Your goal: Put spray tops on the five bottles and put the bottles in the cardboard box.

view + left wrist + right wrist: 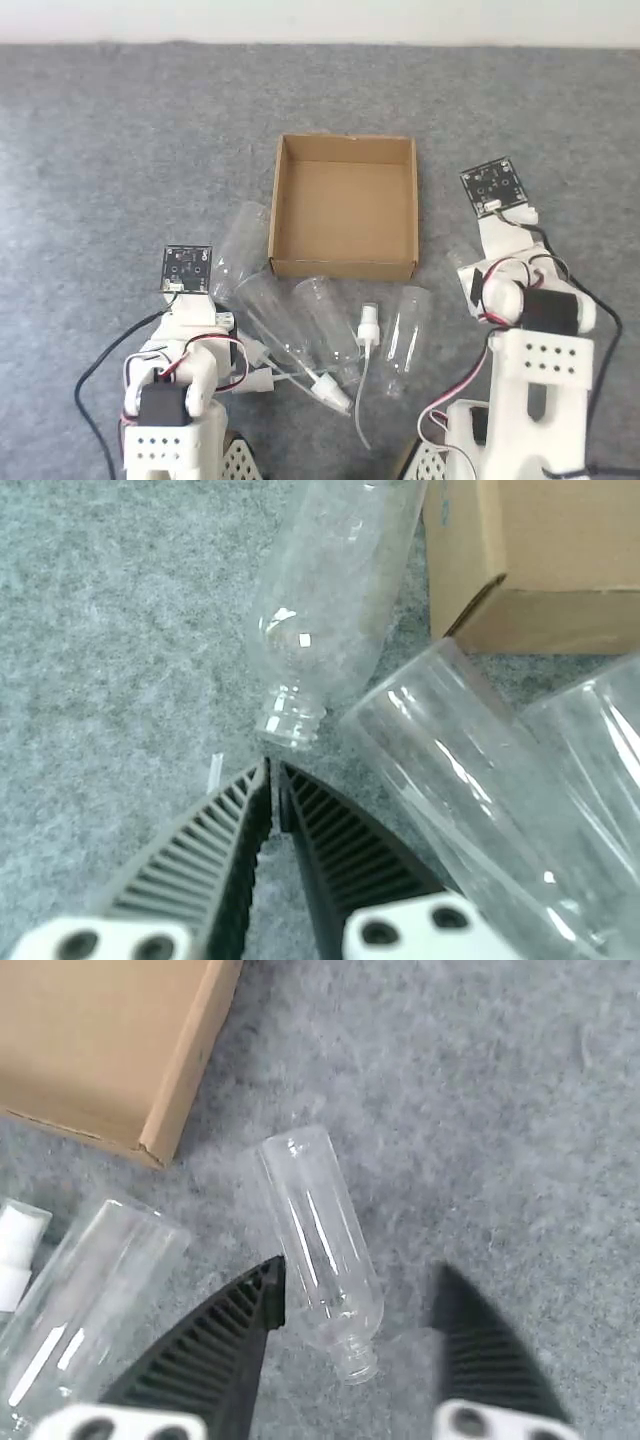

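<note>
The cardboard box (345, 205) lies open and empty at mid-table. Clear bottles without tops lie on their sides around it: one (240, 238) by its left wall, two (268, 308) (325, 315) in front, one (405, 338) further right. My left gripper (272, 771) is shut, its tips just short of the neck of the left bottle (325, 600). My right gripper (360, 1272) is open over a small bottle (318, 1245) that lies on the carpet between its fingers (235, 1335). White spray tops (368, 325) (330, 388) with thin tubes lie in front of the bottles.
Grey carpet covers the table. Two more bottles (450, 770) (590, 740) crowd close beside my left gripper, against the box corner (500, 590). Another bottle (90, 1290) and a spray top (15, 1250) lie beside my right gripper. Open carpet stretches left and behind the box.
</note>
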